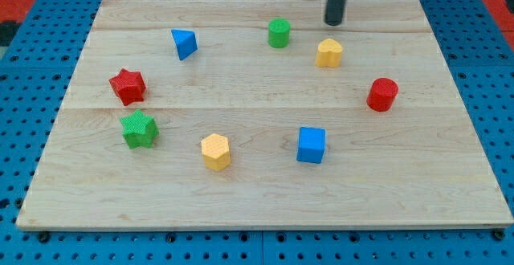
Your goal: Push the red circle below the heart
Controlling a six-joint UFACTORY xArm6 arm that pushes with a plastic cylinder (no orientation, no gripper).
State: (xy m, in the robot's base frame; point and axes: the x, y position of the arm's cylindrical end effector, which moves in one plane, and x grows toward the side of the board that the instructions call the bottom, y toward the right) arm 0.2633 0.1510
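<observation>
The red circle (383,94) is a red cylinder at the view's right, in the middle height of the wooden board (257,193). The yellow heart (328,53) lies up and to the left of it, near the view's top. My tip (333,22) is at the view's top, just above the yellow heart and a little to its right, not touching it. It is well above and left of the red circle.
A green cylinder (279,33) sits left of the heart. A blue triangle (184,43), a red star (128,86) and a green star (139,129) lie on the left. A yellow hexagon (215,152) and a blue cube (311,145) lie towards the bottom.
</observation>
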